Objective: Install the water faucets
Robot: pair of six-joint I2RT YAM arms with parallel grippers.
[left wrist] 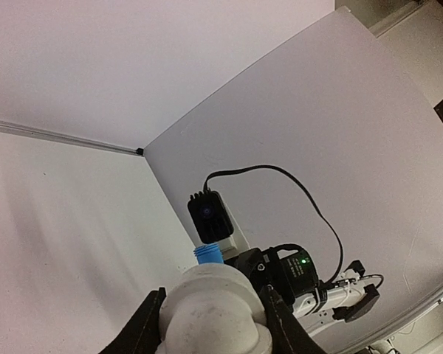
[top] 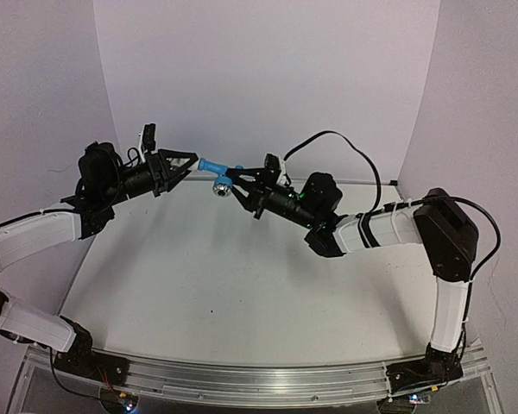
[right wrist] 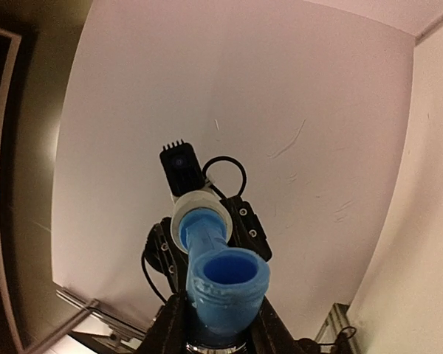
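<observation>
— How far had the job been taken?
— The white fitting [left wrist: 214, 313] was held clamped in the left arm's fingers [left wrist: 149, 328], the blue tap body [right wrist: 223, 284] in the right arm's fingers [right wrist: 171, 324]. Both were held well above the surface [top: 224, 285], end to end, seemingly touching.
— Was the joint finished?
— That could not be told; full seating was judged unconfirmed, and neither part had been released.
</observation>
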